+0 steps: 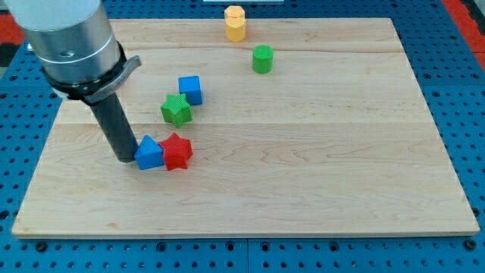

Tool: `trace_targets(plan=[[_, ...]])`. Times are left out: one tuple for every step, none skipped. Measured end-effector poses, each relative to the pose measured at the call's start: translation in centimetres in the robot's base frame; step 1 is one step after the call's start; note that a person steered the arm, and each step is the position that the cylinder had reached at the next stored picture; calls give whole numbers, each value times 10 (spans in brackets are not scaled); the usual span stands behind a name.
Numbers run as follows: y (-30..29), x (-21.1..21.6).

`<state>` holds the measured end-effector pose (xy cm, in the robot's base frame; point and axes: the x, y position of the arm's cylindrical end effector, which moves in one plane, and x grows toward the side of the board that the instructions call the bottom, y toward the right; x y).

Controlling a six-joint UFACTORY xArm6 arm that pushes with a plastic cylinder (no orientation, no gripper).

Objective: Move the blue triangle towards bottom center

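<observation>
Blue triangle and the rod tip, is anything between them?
Nothing: in the camera view my tip sits right against the blue triangle on the view's left, with the red star touching its other side.

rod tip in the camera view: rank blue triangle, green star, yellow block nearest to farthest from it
1. Blue triangle block, touching my tip on its right.
2. Green star block, up and right.
3. Yellow block, at the board's top edge.

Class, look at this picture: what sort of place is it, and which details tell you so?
Probably a robotics lab bench: a wooden board lies on a blue perforated base, and my tip pushes small blocks such as the blue triangle and red star.
</observation>
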<state>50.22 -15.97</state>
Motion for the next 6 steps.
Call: trace_targets(plan=[[17,2],[57,-2],[90,-10],[93,-10],[104,5],[104,19]])
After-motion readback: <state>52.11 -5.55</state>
